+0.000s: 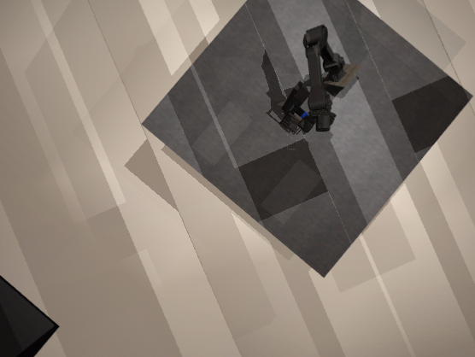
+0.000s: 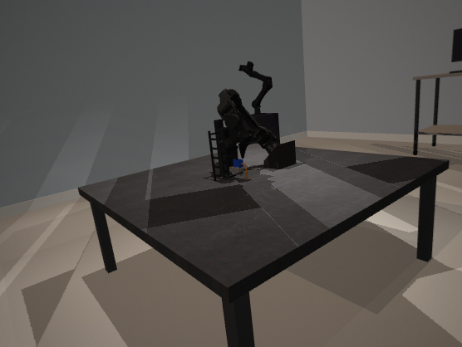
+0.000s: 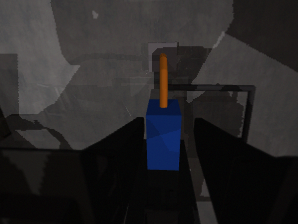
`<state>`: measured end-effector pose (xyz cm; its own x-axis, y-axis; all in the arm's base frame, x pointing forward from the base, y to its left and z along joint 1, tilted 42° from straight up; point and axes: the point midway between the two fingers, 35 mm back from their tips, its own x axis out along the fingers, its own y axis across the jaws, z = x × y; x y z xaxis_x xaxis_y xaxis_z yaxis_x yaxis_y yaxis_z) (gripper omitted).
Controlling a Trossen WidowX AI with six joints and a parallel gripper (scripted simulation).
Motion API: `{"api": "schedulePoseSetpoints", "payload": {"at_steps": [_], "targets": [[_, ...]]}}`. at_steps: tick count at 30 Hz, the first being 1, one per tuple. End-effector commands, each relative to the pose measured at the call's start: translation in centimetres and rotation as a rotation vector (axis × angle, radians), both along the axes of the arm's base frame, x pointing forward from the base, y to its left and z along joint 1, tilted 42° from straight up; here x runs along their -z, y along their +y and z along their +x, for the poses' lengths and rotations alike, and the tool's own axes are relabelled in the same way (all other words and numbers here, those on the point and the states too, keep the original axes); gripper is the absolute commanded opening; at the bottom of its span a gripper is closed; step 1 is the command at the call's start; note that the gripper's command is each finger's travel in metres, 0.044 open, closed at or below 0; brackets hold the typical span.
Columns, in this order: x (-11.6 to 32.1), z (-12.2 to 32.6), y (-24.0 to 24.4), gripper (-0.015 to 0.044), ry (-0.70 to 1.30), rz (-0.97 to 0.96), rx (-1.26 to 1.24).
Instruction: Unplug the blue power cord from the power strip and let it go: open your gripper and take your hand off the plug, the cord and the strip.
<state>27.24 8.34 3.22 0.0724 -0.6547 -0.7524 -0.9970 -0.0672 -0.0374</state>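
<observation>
One six-joint arm is folded over steeply, its upper links raised and its forearm pitched down so that the claw points at the table from just above it. In the top view the arm folds back at the elbow, and the claw turns off to the left.

Below the claw lies a dark, mottled table top crossed by hard-edged bands of light and shadow. Beyond the table on every side is a pale beige floor, also striped with light. Behind the claw stand grey walls, and well off to its side is a second table with thin dark legs.

The claw is partly released: its two dark fingers stand a little wider than the blue plug that sits upright between them. A narrow gap shows between the plug and the finger on the right of the wrist view; the other finger lies close alongside it, and contact there cannot be told. An orange cord runs forward from the plug, away from the claw. The power strip, a black ladder-like frame, stands upright just beside the claw, apart from the plug.
</observation>
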Motion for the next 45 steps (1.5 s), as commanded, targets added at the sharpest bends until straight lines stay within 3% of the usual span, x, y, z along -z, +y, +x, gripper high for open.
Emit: {"api": "schedulePoseSetpoints", "payload": {"at_steps": [1, 27, 30, 40, 45], "targets": [[-0.2, -0.3, -0.7, 0.0160, 0.011, -0.010, -0.002], [0.5, -0.3, -1.7, 0.0160, 0.011, -0.011, -0.002], [0.4, -0.1, -1.5, 0.0081, 0.003, -0.004, 0.002], [0.4, -0.1, -1.5, 0.0000, 0.003, -0.004, 0.002], [0.7, 0.0, -1.1, 0.0000, 0.004, -0.003, 0.001]]}}
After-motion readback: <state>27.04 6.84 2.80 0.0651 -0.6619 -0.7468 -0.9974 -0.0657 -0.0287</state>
